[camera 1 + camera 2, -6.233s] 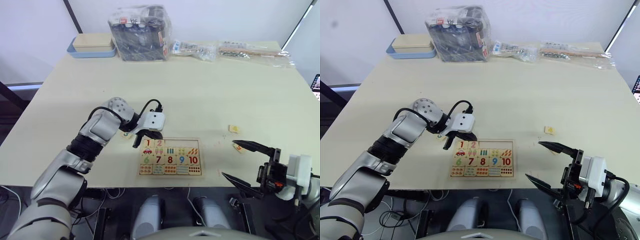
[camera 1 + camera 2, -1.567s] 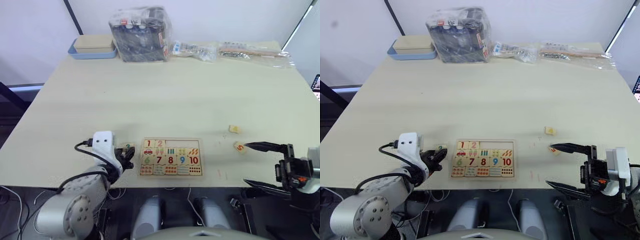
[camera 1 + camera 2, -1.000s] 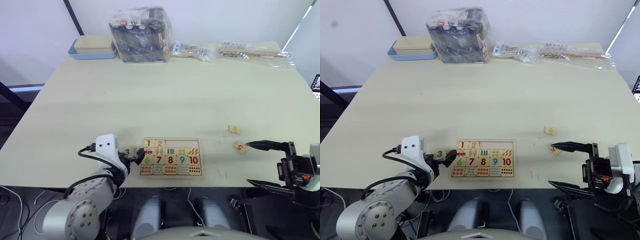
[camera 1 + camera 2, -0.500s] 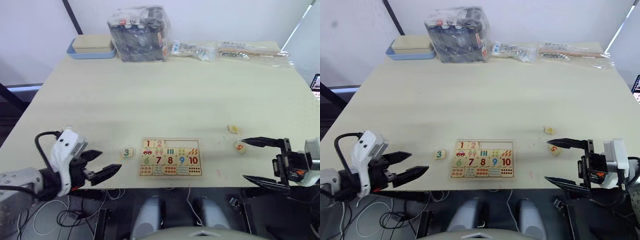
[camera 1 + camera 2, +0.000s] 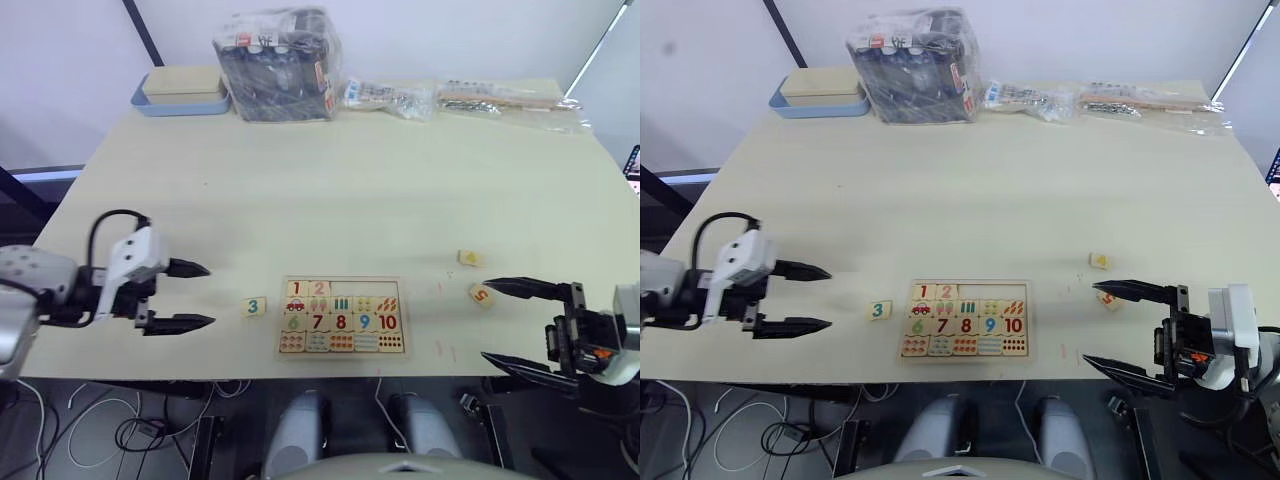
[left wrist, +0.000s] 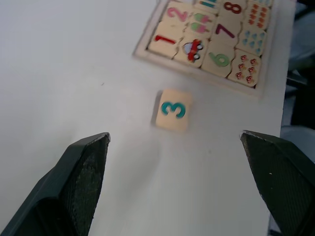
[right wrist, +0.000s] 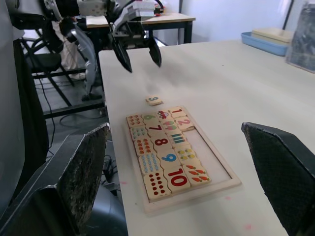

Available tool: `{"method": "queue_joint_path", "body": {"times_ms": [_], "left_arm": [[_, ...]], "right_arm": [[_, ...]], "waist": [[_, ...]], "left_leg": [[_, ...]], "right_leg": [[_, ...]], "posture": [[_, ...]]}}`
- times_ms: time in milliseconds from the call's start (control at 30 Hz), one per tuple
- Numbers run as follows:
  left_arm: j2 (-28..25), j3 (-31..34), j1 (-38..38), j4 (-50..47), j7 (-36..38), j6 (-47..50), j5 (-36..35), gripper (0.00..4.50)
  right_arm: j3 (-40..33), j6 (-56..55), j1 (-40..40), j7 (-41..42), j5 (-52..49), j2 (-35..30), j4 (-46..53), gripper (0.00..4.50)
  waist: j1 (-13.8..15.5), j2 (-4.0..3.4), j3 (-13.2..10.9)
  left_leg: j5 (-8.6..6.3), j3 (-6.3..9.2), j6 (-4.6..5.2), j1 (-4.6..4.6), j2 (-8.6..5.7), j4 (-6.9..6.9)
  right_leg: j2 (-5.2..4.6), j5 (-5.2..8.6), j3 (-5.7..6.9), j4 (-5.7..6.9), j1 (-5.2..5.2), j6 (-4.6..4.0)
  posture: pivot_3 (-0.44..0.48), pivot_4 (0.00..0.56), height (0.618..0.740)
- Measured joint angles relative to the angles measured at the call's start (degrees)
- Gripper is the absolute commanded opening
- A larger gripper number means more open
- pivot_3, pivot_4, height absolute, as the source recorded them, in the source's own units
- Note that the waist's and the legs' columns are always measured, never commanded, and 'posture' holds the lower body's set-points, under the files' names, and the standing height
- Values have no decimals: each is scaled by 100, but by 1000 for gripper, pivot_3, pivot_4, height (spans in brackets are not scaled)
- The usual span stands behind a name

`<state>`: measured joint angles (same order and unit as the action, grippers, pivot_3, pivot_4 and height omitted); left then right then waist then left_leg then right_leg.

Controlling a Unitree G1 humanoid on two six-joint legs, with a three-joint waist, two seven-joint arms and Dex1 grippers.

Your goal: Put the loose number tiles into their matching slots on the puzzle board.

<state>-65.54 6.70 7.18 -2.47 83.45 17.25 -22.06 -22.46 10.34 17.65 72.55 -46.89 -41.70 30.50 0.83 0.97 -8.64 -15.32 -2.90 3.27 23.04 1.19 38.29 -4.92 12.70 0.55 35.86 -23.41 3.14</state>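
- Both sets of jaws stand spread wide and hold nothing — the left gripper [image 5: 186,295] hangs over the table [image 5: 380,190] well to the left of the 3 tile [image 5: 255,307], the right gripper [image 5: 520,323] sits at the near right edge.
- Change at left: several seconds ago the left gripper was low and right beside the 3 tile, at the puzzle board's [image 5: 341,314] left rim. Now the arm has swung out to the left and its fingers are apart from the tile.
- 3 tile lies flat, digit up, just left of the board and clear of the rim — it has not gone into a slot, and it sits about where it sat half a second ago.
- Board state: 1 and 2 are seated in the top row; the rest of that row looks open in the right wrist view.
- 5 tile [image 5: 480,294] lies by the right gripper's upper fingertip; 4 tile [image 5: 467,258] lies a little beyond it, both well right of the board. Neither has shifted.
- Reading: looks like a reset, not a placement — three tiles left to go. The left gripper faces the 3 tile, so a fresh approach from this side seems likely.
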Motion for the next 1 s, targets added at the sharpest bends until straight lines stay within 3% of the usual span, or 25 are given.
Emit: {"method": "queue_joint_path", "body": {"times_ms": [200, 633, 733, 833, 1000], "left_arm": [[322, -669, 405, 494, 98, -414, 414, 4490], [678, -884, 535, 990, -11, -956, 761, 4255], [731, -883, 423, 907, -127, -964, 761, 3652], [733, -883, 364, 775, -213, -953, 760, 2101], [733, -883, 328, 740, -281, -933, 760, 2101]], "right_arm": [[2, -68, -67, -50, 108, 12, -2, 4500], [10, -69, -119, -62, 140, 43, -2, 4500], [13, -69, -130, -57, 153, 43, -9, 4500], [43, -69, -160, -56, 166, 48, -16, 4500], [88, -71, -180, -50, 172, 56, -39, 4500]], "waist": [[3, 4, 0], [3, 6, 0], [2, 7, 1], [5, 7, 1], [2, 7, 1]], "left_leg": [[1, 0, 0, -6, 10, 6], [2, -1, 0, -8, 9, 10], [2, -1, 0, -8, 9, 10], [2, 0, 0, -8, 9, 11], [2, -1, 0, -9, 9, 11]], "right_leg": [[44, 0, 0, 8, 3, 3], [45, -1, -1, 10, 6, 6], [45, -1, -1, 10, 6, 6], [45, -1, -1, 10, 7, 6], [45, -1, -1, 12, 7, 6]], "posture": [[0, 150, 740], [0, 150, 740], [0, 150, 740], [0, 150, 740], [0, 150, 740]]}}
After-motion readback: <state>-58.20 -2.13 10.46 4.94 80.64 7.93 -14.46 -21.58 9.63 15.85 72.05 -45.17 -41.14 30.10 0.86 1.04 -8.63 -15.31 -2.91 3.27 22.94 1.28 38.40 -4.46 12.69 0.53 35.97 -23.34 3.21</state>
